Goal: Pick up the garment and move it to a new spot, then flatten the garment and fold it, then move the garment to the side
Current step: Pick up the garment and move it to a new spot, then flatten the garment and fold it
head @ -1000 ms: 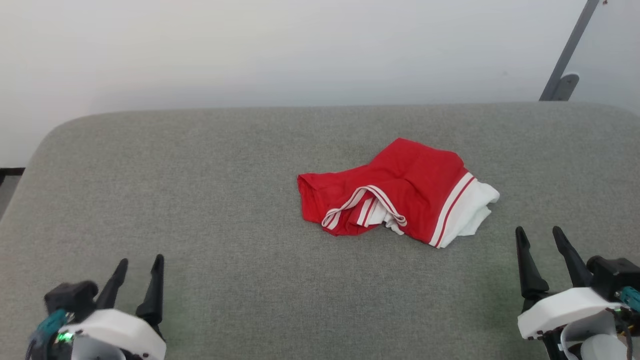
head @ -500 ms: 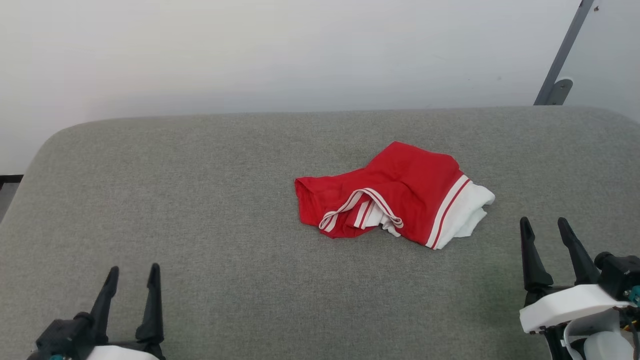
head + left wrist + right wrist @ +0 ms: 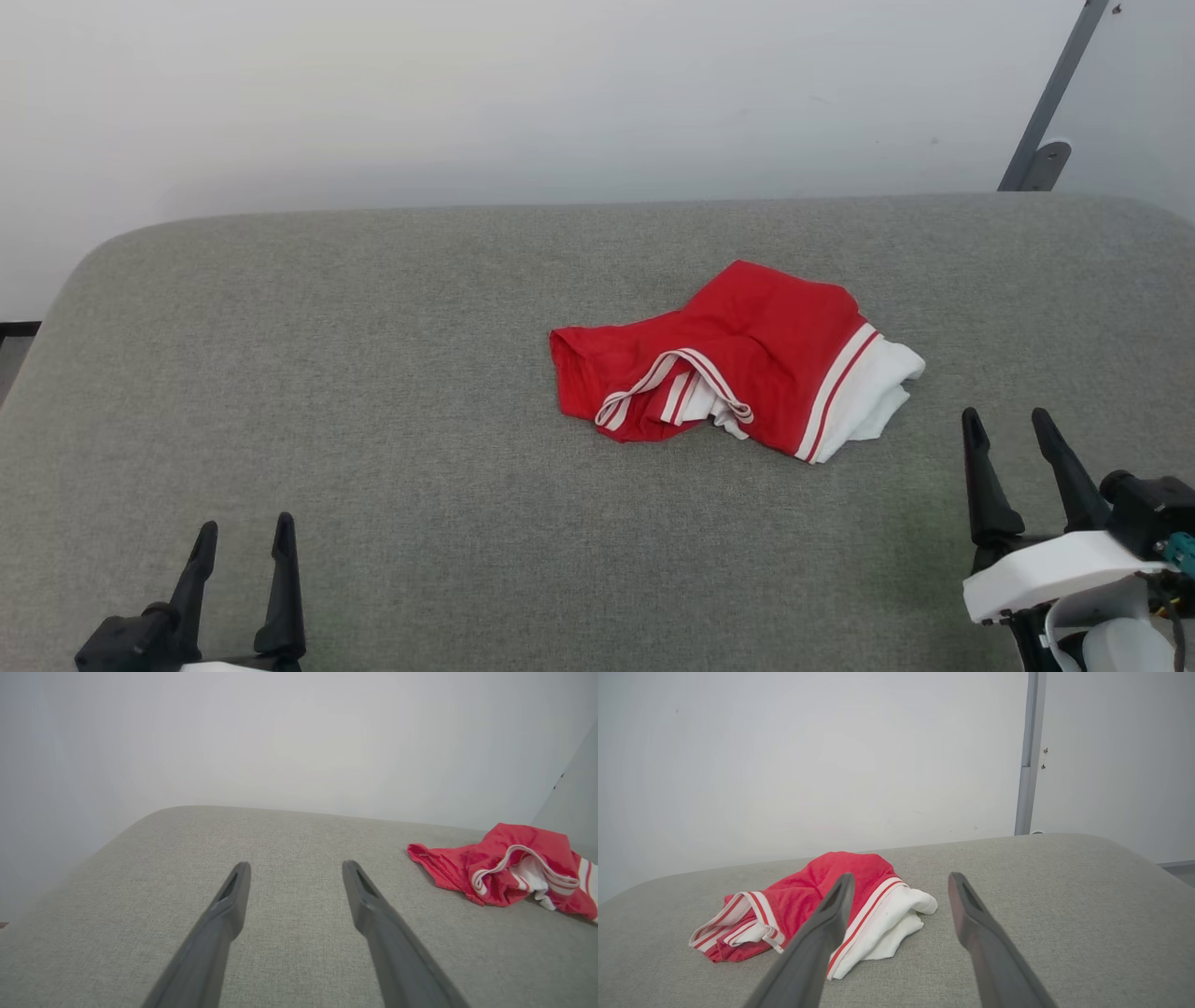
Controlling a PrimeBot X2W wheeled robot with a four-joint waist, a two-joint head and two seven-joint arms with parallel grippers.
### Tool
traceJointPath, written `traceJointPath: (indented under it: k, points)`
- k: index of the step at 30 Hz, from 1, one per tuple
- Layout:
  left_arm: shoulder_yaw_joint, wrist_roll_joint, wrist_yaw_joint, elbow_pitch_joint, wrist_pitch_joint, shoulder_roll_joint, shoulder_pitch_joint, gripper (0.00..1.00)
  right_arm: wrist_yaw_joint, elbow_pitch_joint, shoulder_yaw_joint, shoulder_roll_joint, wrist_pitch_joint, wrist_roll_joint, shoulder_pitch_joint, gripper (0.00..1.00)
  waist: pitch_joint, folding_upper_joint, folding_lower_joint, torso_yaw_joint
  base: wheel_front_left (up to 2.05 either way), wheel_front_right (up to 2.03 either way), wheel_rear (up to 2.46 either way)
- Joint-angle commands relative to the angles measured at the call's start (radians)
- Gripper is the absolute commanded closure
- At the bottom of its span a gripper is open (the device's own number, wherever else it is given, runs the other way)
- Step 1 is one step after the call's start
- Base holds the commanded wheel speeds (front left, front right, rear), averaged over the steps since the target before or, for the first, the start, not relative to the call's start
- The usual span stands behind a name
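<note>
**One shirt, two empty pincers**

Nearest the robot are two pincers, each with two long dark fingers. The left pincer point(image 3: 245, 525) sits at the lower left of the head view and the right pincer point(image 3: 1006, 417) at the lower right, a little further up the picture. On both, the fingers stand wide apart with nothing between them. The left wrist view shows the left pincer point(image 3: 296, 865) over bare grey fabric. In the right wrist view the right pincer point(image 3: 901, 877) points towards the cloth, and its left finger overlaps the cloth in the picture (no contact shows in the head view).

Beyond them lies one garment point(image 3: 747, 345), crumpled in a single heap on the grey fabric-covered desk point(image 3: 373, 373). It rests right of the middle, nearer the right pincer and well apart from the left one. The body is bright red. One white sleeve bunches at its right end behind a white band with a thin red stripe. A second striped white band loops along the near edge. The wrist views show the same heap point(image 3: 467, 868) point(image 3: 803, 896).

Past the desk's rounded far edge rises one plain pale wall point(image 3: 467, 93). One grey metal post point(image 3: 1053, 93) stands at its upper right.
</note>
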Motion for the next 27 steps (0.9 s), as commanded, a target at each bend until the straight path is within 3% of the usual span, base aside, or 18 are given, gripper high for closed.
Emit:
traceJointPath:
  k: [1, 9, 15, 21, 27]
  points:
    - [0.006, 0.006, -0.003, -0.005, -0.006, 0.0, -0.001, 0.0, 0.0, 0.004, 0.004, -0.003, -0.002, -0.001, -0.006, 0.0, 0.001, 0.0, 0.0, 0.001, 0.0, 0.0, 0.0]
    - [0.001, 0.014, -0.004, -0.017, -0.006, -0.019, -0.028, 0.0, 0.0, 0.068, 0.052, -0.064, 0.068, -0.009, -0.092, 0.0, 0.044, 0.0, 0.0, 0.016, 0.0, 0.0, 0.0]
    - [-0.013, 0.007, -0.004, -0.011, -0.006, -0.029, -0.07, 0.0, 0.0, 0.149, 0.163, -0.185, 0.335, 0.031, -0.234, 0.0, 0.123, 0.0, 0.0, 0.046, 0.0, 0.0, 0.0]
    - [-0.048, -0.003, -0.004, 0.005, -0.006, -0.049, -0.13, 0.0, 0.0, 0.191, 0.266, -0.312, 0.646, 0.151, -0.362, 0.0, 0.203, 0.0, 0.0, 0.101, 0.0, 0.0, 0.0]
    - [-0.06, -0.021, -0.003, 0.02, -0.006, -0.065, -0.17, 0.0, 0.0, 0.209, 0.31, -0.356, 0.78, 0.218, -0.437, 0.0, 0.254, 0.0, 0.0, 0.137, 0.0, 0.0, 0.0]
